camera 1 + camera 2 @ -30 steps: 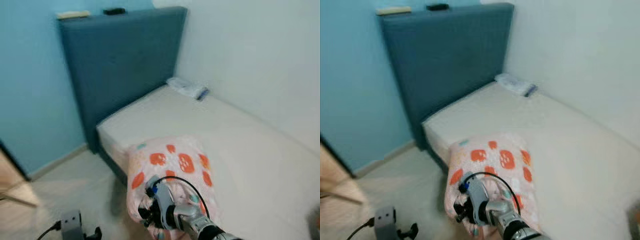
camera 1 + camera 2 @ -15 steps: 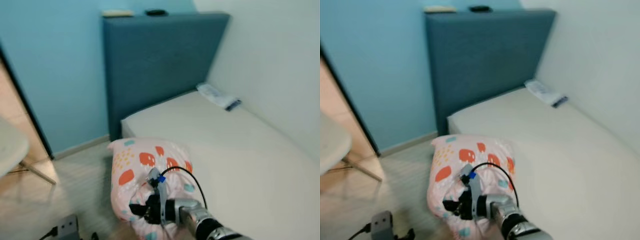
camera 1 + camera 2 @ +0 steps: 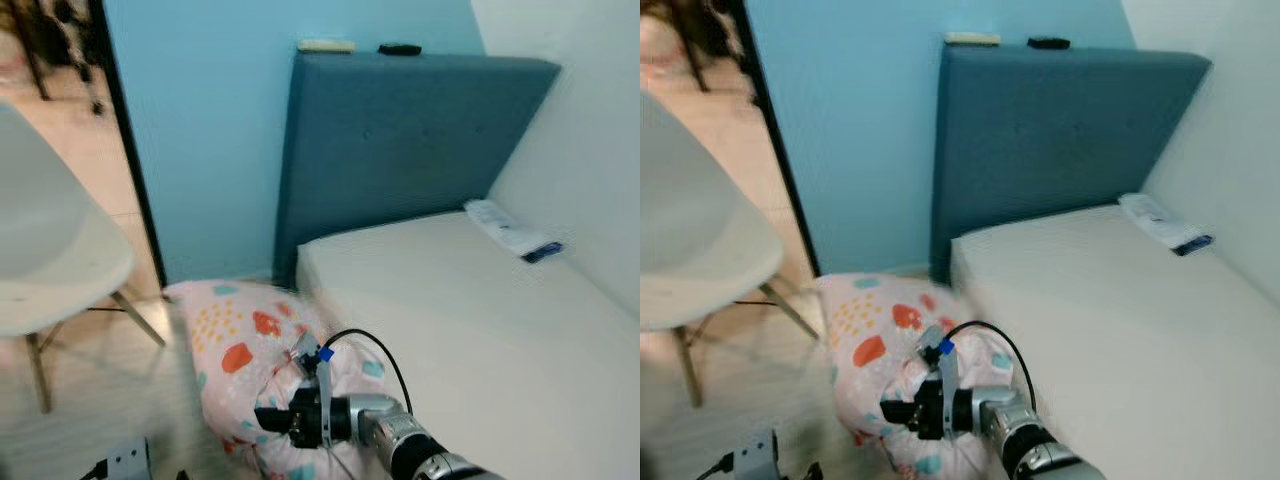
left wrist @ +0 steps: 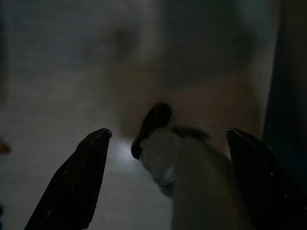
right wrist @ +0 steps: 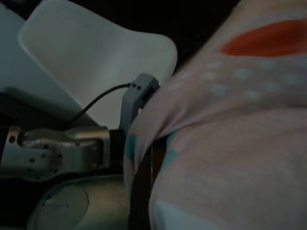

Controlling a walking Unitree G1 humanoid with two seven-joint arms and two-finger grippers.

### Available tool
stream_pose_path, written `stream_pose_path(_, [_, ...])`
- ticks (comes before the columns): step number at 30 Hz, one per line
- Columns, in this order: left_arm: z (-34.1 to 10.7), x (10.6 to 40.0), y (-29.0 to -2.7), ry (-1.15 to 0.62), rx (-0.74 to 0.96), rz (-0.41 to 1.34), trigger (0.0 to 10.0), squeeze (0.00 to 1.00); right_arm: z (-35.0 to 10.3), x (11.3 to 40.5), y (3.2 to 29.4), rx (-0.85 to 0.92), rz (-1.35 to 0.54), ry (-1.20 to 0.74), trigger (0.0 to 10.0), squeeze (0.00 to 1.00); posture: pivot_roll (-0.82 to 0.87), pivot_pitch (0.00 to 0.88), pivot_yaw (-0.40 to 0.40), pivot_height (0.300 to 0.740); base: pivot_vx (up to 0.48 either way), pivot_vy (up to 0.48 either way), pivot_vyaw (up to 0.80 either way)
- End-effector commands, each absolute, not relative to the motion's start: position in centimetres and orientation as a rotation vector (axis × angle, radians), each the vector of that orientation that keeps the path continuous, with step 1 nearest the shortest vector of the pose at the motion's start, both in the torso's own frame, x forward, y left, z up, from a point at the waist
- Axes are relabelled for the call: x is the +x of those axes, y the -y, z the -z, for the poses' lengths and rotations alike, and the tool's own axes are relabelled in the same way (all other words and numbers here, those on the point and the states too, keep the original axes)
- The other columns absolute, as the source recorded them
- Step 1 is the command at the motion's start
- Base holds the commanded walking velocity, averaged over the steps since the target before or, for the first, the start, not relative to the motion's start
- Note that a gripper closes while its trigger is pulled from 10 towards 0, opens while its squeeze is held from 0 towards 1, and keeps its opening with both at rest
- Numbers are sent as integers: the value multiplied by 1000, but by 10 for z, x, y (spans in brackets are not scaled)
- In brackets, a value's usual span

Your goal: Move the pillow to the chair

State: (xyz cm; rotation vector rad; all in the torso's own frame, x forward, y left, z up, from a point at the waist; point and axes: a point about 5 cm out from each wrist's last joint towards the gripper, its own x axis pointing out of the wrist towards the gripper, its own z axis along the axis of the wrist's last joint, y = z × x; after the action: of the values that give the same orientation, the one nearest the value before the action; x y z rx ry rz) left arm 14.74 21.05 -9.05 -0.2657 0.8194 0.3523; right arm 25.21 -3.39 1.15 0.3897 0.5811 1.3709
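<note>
The pillow (image 3: 240, 340) is pale pink with orange and teal spots. It hangs over the floor just left of the bed's corner, bunched around my right gripper (image 3: 275, 420), which is shut on its fabric. In the right wrist view a dark finger (image 5: 141, 191) is pressed into the pillow's cloth (image 5: 230, 143). The white shell chair (image 3: 50, 260) stands on wooden legs at the left, apart from the pillow. My left arm (image 3: 130, 462) hangs low at the bottom left; its gripper (image 4: 168, 130) is open, with the dim floor between its fingers.
The bed (image 3: 460, 310) with its bare cream mattress fills the right side, backed by a blue headboard (image 3: 400, 140) with two small items on top. A packet (image 3: 510, 230) lies by the white wall. A doorway (image 3: 60, 60) opens behind the chair.
The view has swung left, bringing the chair into sight. The pillow, still held by my right gripper, has come off the mattress edge and now hangs over the floor.
</note>
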Motion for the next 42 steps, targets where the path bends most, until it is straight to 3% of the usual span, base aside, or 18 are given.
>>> stream_pose_path(1, [92,147,-207,-830,-278,-351,10000,0,-22,251,14,430,-1448,-524,10000,0,114,55,-135,740,0,0,775])
stream_pose_path(6, [92,146,-206,-833,-277,-348,10000,0,-23,253,15,419,-1430,-517,10000,0,112,58,-134,740,0,0,780])
stream_pose_path(12, [92,146,-205,-835,-277,-347,10000,0,1,260,37,78,-1149,-603,10000,0,109,60,-132,740,0,0,778])
stream_pose_path(15, [92,146,-205,-836,-276,-347,10000,0,4,261,42,32,-1091,-614,10000,0,108,61,-132,740,0,0,773])
stream_pose_path(17, [93,146,-205,-839,-274,-347,10000,0,18,260,62,-33,-904,-685,10000,0,110,61,-133,740,0,0,341])
stream_pose_path(21, [92,146,-205,-830,-280,-350,10000,0,33,253,84,-90,-763,-759,10000,0,116,59,-136,740,0,0,0])
stream_pose_path(35, [91,148,-205,-825,-263,-336,10000,0,36,249,84,-252,-810,-731,10000,0,111,51,-133,740,0,0,0])
stream_pose_path(42, [92,150,-202,-831,-276,-334,10000,0,37,248,82,-274,-813,-735,10000,0,117,44,-134,740,0,0,729])
